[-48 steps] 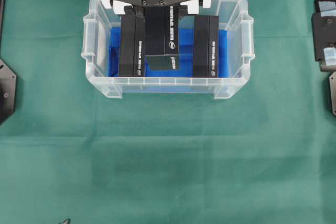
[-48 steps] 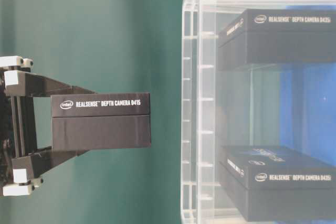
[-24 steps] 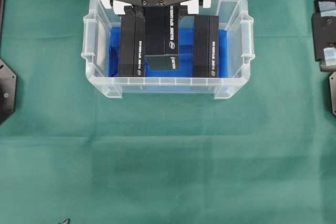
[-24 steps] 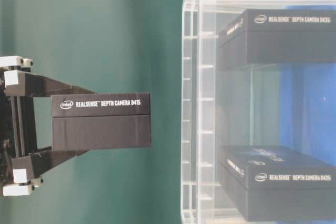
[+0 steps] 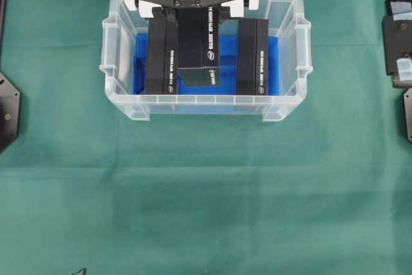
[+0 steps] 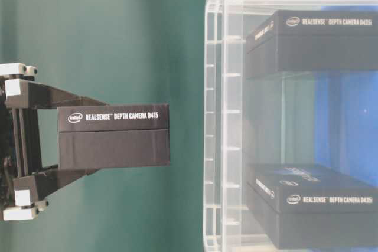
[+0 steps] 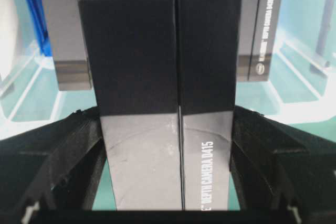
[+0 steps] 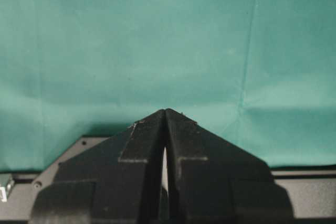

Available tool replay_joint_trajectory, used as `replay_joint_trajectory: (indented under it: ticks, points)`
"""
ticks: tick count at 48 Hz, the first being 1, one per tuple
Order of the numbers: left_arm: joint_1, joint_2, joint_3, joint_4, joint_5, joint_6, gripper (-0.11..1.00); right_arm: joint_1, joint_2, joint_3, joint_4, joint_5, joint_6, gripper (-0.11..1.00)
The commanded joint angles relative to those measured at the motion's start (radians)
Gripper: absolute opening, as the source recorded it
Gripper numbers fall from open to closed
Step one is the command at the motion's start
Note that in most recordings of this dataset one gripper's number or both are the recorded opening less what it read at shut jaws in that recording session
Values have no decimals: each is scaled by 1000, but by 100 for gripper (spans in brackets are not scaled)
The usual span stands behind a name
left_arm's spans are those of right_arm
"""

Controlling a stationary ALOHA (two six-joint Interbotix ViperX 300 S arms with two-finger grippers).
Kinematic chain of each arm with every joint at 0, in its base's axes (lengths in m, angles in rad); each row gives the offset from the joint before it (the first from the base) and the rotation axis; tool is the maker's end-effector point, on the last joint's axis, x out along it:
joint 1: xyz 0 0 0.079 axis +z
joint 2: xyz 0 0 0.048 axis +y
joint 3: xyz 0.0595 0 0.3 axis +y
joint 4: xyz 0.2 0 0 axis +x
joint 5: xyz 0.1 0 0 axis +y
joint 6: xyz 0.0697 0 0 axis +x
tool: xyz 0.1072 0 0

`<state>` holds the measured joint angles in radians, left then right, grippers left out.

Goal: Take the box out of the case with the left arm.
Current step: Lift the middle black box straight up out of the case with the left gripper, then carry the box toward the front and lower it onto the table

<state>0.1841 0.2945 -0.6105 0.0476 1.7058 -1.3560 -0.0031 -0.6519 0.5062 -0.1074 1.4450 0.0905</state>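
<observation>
A black box printed "RealSense Depth Camera D415" hangs over the middle of the case, a clear plastic bin with a blue bottom lining. My left gripper is shut on the box, one black finger pressed on each long side. In the table-level view the box sits fully outside the case rim with a gap between them. My right gripper is shut on nothing above green cloth.
Two more black boxes stand on edge inside the case, one at the left and one at the right. Green cloth covers the table. Black arm bases sit at the left edge and right edge.
</observation>
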Motion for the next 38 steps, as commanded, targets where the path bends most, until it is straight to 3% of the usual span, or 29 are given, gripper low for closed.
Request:
replay_joint_trajectory:
  ticks: [1,38]
  points:
    - [-2,-49,-21,5,-3,0,62,-2,0,-11,0,3,0,2]
    - [-15,-49,-21,6,-3,-6,62,-2,0,-11,0,15,2,2]
